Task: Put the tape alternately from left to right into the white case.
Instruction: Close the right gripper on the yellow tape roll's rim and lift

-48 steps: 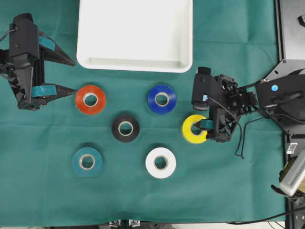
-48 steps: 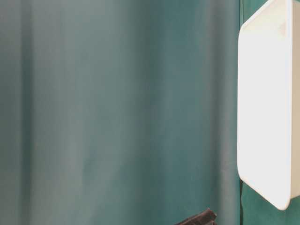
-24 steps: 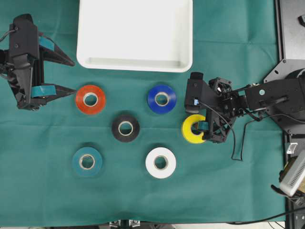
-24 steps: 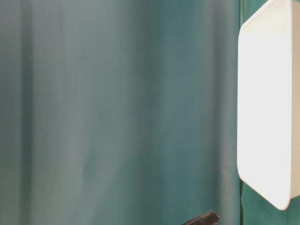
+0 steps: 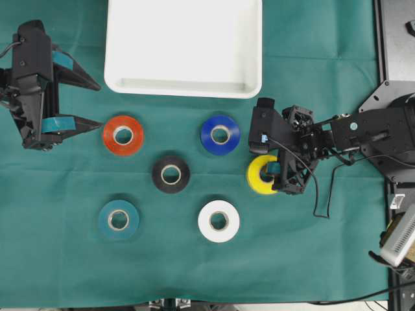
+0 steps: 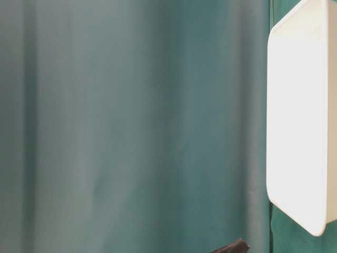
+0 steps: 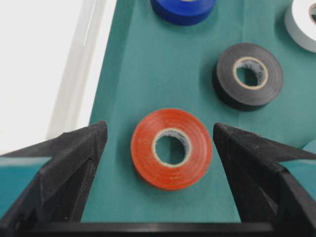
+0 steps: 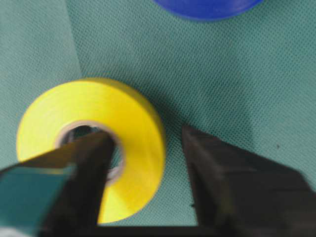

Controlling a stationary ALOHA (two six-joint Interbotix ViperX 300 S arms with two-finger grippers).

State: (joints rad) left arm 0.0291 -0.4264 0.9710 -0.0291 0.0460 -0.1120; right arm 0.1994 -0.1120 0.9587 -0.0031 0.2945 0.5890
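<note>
So far nothing's in the white case (image 5: 183, 87), which sits empty at the counter's far edge; all six rolls are on the green cloth, so the task's barely begun. Going L to R: left tool (image 5: 93, 103) is spread wide w/ nothing held, parked just beside the red roll (image 5: 123, 135), which lies flat and untouched between the finger tips in the wrist view. Teal roll (image 5: 118, 219) is toward the near-left, black roll (image 5: 171, 173) mid-counter, white roll (image 5: 218, 221) nearer the front edge, blue roll (image 5: 220, 135) just below the case's right corner. Right tool (image 8: 143, 163) is down on the yellow roll (image 5: 260, 176), one finger (image 8: 81, 173) in the core, the other outside the wall, jaws partly closed; a firm grip, can't tell. Roll seems to rest on the cloth. Left to do: all six.
</note>
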